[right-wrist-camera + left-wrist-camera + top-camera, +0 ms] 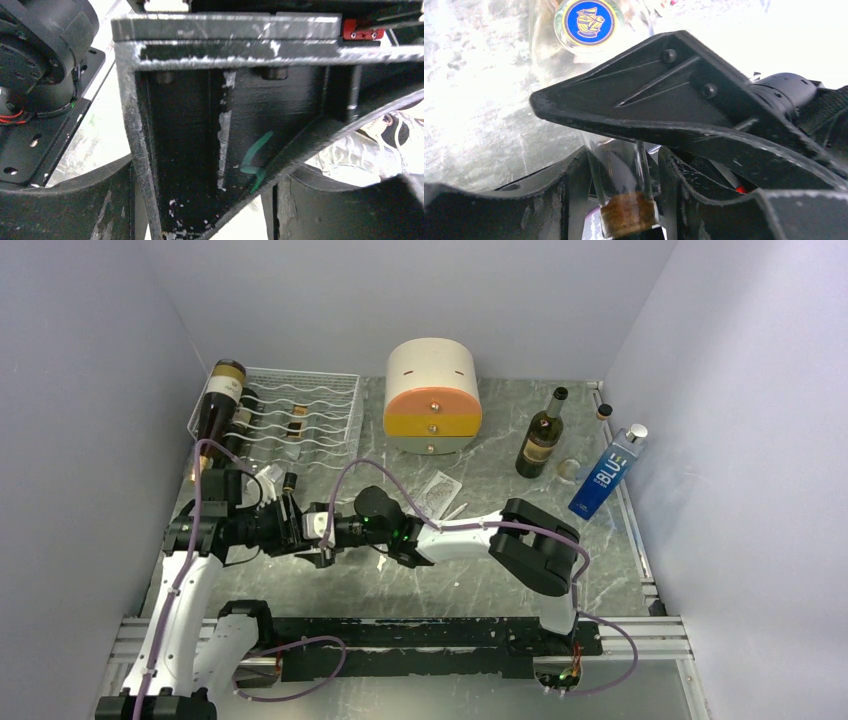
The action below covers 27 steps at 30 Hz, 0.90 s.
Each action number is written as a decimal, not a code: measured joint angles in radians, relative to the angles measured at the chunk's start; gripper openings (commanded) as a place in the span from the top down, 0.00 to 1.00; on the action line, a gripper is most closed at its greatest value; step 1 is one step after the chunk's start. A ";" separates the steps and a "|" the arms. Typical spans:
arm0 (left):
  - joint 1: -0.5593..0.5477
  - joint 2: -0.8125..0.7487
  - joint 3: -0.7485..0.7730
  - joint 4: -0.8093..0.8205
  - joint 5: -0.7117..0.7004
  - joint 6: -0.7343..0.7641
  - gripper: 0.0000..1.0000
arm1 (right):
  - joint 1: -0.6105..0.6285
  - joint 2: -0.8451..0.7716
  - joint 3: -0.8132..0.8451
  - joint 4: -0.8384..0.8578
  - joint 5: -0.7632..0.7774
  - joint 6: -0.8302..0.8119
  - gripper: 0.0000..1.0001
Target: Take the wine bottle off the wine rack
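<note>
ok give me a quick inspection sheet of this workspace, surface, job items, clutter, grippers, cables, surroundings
surface: grey marbled table
job's things: white wine rack back left, dark bottle leaning at its left end; clear corked bottle off the rack, its neck between the left fingers
clutter: round cream-and-orange cabinet, standing green bottle, blue bottle, clear wrapper
grippers: left gripper half open around the clear corked bottle; right gripper open, fingers spread, right beside the left one
cables: purple cables looped along both arms
surroundings: pale walls on three sides
</note>
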 measured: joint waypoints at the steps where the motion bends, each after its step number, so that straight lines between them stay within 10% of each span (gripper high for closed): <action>1: 0.000 0.000 0.009 0.002 0.007 0.001 0.44 | -0.001 0.000 0.000 0.009 0.002 0.006 0.35; 17: -0.003 -0.012 0.178 0.051 -0.001 0.008 0.26 | -0.056 -0.058 -0.117 0.221 0.050 0.199 0.59; 27: -0.005 -0.046 0.390 0.125 -0.340 -0.021 0.19 | -0.078 -0.187 -0.231 0.231 0.232 0.325 0.88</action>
